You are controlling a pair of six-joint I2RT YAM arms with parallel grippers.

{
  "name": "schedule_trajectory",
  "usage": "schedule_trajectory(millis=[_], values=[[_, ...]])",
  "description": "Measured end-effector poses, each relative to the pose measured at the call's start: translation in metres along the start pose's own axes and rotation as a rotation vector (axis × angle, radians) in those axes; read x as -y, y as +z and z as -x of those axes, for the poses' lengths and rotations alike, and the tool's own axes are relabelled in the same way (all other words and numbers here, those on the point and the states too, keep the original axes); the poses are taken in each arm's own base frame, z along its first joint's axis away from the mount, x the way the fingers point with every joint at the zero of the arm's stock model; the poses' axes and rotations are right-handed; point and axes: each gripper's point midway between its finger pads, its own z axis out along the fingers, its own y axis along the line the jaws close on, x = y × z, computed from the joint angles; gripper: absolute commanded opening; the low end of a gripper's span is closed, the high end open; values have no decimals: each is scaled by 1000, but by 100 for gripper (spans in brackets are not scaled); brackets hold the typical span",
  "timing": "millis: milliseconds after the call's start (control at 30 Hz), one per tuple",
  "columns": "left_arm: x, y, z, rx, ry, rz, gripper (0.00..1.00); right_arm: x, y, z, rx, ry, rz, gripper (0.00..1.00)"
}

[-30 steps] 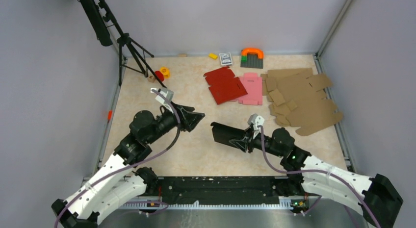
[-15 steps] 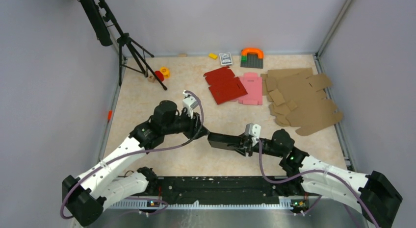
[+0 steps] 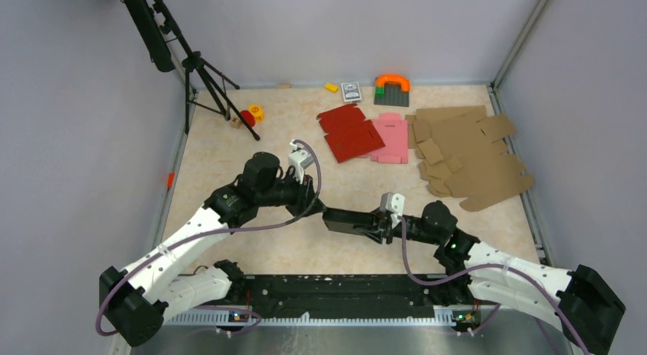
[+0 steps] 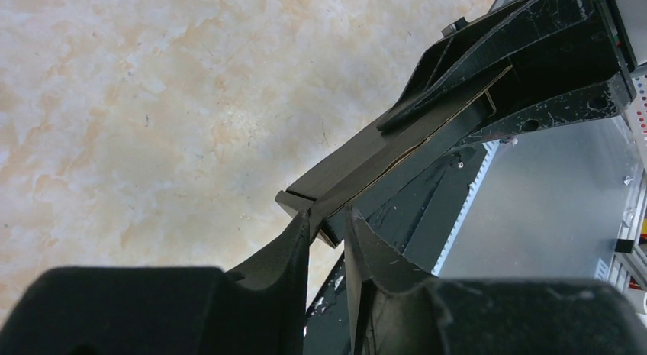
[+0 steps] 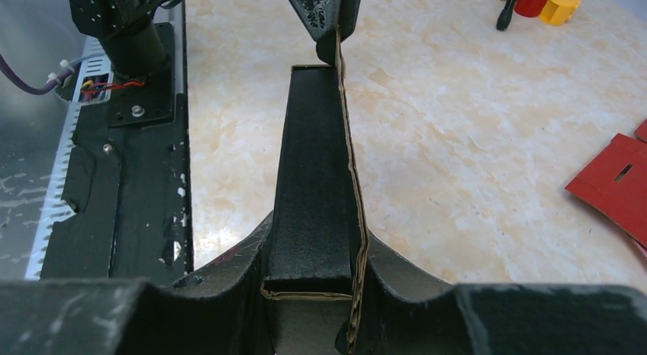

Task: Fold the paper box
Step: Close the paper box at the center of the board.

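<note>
The black paper box point(image 3: 347, 217) is folded into a long narrow shape and held above the table between the two arms. My right gripper point(image 3: 375, 225) is shut on its near end, with one finger on each side wall point(image 5: 314, 244). The box point(image 5: 313, 164) runs away from it, brown cut edges showing. My left gripper point(image 3: 314, 202) is at the box's far end. Its jaws point(image 4: 326, 217) are nearly together on the end of one side wall of the box point(image 4: 381, 153). This gripper also shows at the top of the right wrist view point(image 5: 328, 19).
A red blank point(image 3: 349, 132), a pink blank point(image 3: 391, 138) and several brown cardboard blanks point(image 3: 465, 153) lie at the back right. A tripod point(image 3: 202, 72), small red and yellow toys point(image 3: 250, 114) and an orange arch on a grey plate point(image 3: 391, 88) stand along the back. The black base rail point(image 3: 336, 290) runs along the near edge.
My left arm has swung right and brought its gripper onto the box's far end. The right gripper has turned the box more edge-on.
</note>
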Motion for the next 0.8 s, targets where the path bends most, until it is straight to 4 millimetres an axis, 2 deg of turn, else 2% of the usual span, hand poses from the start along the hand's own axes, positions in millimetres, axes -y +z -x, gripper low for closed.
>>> schedule_trajectory(millis=[67,133,200,300,400,467,800], values=[[-1,-1,-2,-9,-6,8,33,0,0,0,2,-1,-2,0],[-3,-1,-6,-23,-13,16,34,1,0,0,1,0,-5,0],[-5,-2,-8,-33,-21,30,27,1,0,0,2,-1,-5,0],[-6,-2,-11,-40,-27,40,10,1,0,0,2,-1,-5,0],[-6,-2,-11,-41,-30,39,7,1,0,0,1,0,-4,0],[-6,-2,-9,-43,-30,38,0,1,0,0,2,0,-5,0],[-5,6,-6,-73,-134,44,0,6,0,-1,-4,1,-33,0]])
